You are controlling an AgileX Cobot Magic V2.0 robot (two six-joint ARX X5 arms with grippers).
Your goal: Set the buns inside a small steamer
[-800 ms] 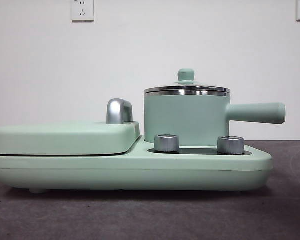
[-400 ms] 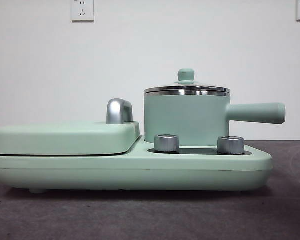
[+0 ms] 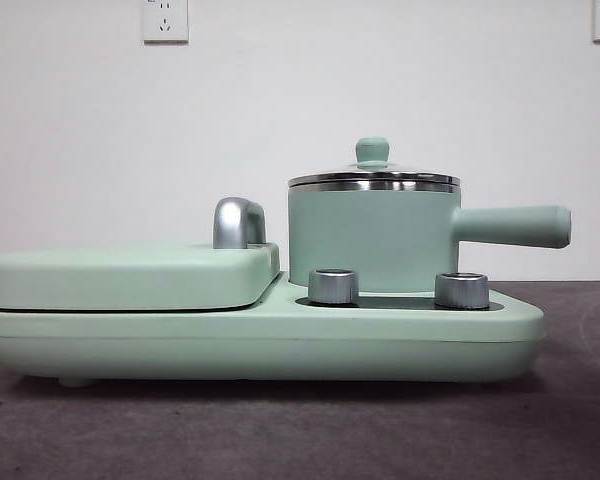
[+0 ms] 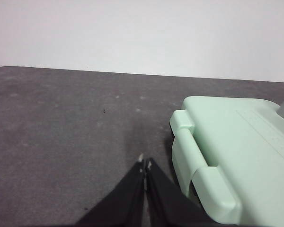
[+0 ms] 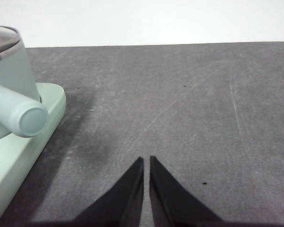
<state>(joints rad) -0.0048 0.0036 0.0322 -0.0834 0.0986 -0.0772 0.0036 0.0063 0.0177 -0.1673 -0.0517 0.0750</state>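
The small steamer [image 3: 372, 238], a mint-green pot with a steel rim and a green-knobbed lid, stands closed on the right half of a mint-green cooker base [image 3: 260, 345]. Its long handle [image 3: 510, 226] points right, and its end also shows in the right wrist view [image 5: 31, 118]. The buns are out of view in every frame. My left gripper [image 4: 145, 164] is shut over bare table beside the end of the griddle cover [image 4: 236, 151]. Over the grey table, off the pot handle's end, my right gripper [image 5: 146, 161] is also shut with nothing in it.
A flat mint-green griddle cover [image 3: 130, 275] with a chrome handle [image 3: 238, 222] fills the cooker's left half. Two steel knobs [image 3: 333, 286] sit in front of the pot. A white wall with sockets [image 3: 165, 20] stands behind. Dark grey table surface [image 5: 203, 109] spreads around the cooker.
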